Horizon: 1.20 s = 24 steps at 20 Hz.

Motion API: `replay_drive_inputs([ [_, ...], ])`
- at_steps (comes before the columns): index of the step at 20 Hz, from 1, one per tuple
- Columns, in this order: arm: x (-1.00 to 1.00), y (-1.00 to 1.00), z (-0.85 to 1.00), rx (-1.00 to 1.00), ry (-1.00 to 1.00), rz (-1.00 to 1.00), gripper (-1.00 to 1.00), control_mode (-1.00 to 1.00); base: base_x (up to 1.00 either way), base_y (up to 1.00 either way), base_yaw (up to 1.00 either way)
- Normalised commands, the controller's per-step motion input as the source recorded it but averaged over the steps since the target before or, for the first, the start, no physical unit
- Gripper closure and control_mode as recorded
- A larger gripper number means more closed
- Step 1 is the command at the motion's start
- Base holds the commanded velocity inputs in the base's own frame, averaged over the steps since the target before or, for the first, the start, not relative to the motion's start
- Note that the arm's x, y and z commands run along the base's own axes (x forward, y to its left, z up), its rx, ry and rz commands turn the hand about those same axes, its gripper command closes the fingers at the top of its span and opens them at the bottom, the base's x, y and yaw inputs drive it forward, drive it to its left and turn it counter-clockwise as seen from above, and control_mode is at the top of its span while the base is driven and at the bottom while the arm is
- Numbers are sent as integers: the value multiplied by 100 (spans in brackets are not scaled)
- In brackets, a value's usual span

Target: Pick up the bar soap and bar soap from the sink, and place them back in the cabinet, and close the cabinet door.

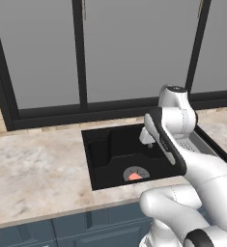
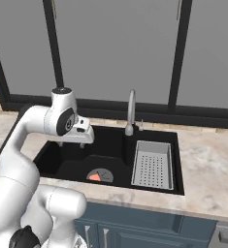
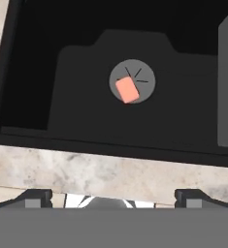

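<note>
A small salmon bar soap lies flat on the round grey drain in the black sink. The same bar soap appears on the basin floor in both base views. My gripper hangs above the sink's near rim and looks down into the basin. Its fingertips stand wide apart, open, with nothing between them. The soap is well below and ahead of the fingers. The cabinet and its door are in view.
A grey faucet rises at the back rim of the sink, and a perforated draining tray fills the basin's right side. Marble counter surrounds the sink. Tall grey panes in dark frames stand behind. Blue drawers run below.
</note>
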Motion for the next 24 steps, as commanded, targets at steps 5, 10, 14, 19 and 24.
replay_drive_inputs([
  [5, 37, 0, -20, 0, 1, 0, -100, -100, 0, 0, 0],
  [10, 30, 0, -21, 0, 0, 0, -100, -100, 0, 0, 0],
  [14, 21, 0, -25, 0, 1, 0, -100, -100, 0, 0, 0],
  [19, 21, 0, -26, 0, 0, 0, -100, -100, 0, 0, 0],
  [24, 29, 0, -23, 0, 0, 0, -100, -100, 0, 0, 0],
])
